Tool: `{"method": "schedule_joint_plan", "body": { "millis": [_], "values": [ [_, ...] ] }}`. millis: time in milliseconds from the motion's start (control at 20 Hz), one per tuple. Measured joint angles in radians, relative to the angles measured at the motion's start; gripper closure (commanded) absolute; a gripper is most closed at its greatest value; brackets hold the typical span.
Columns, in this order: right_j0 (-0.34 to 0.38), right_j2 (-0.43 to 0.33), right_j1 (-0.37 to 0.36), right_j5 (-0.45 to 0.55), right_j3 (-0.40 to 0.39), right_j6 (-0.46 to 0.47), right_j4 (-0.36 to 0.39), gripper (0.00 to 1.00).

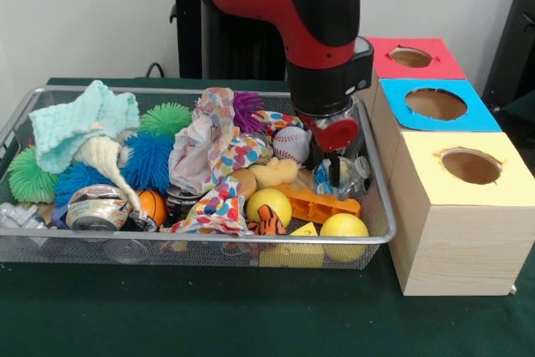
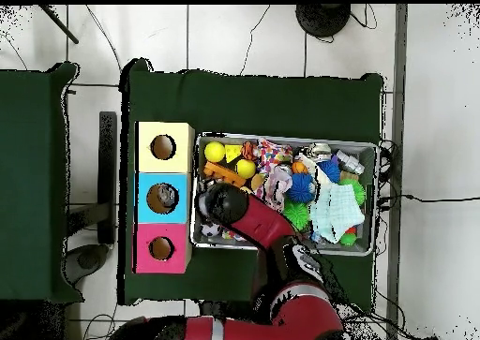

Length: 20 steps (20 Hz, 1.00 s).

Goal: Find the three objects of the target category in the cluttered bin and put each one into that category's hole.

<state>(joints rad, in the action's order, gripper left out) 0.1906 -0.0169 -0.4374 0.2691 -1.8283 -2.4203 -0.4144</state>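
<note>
Wire-mesh bin (image 1: 380, 236) fills the frame's left and centre on the green worktop (image 1: 209, 315), heaped with spiky rubber balls, smooth yellow balls (image 1: 343, 226), a stitched baseball (image 1: 291, 144), crumpled patterned cloth (image 1: 219, 144) and a knitted mint cloth (image 1: 79, 123). The red arm reaches down at right-centre, its end effector (image 1: 334, 165) buried among the clutter; its grip state cannot be made out. Three wooden boxes with round holes stand at right: yellow box (image 1: 460, 206), blue box (image 1: 435, 106), red box (image 1: 411, 58).

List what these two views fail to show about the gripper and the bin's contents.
- Gripper: front view, sunk among the toys, open or shut unclear; overhead view, the arm covers it.
- Bin bottom layer: both views, buried under cloth and balls.
- Blue box hole: overhead view, something inside, too small to identify.
</note>
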Motion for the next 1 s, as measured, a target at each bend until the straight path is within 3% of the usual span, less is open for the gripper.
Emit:
{"method": "schedule_joint_plan", "body": {
  "millis": [600, 650, 1000],
  "values": [
    [0.034, -0.031, 0.002, -0.012, -0.003, 0.000, 0.001, 0.00],
    [0.035, -0.031, 0.003, -0.012, -0.004, 0.000, 0.009, 1.00],
    [0.032, -0.028, -0.003, -0.011, -0.003, 0.000, 0.025, 1.00]
  ]
}}
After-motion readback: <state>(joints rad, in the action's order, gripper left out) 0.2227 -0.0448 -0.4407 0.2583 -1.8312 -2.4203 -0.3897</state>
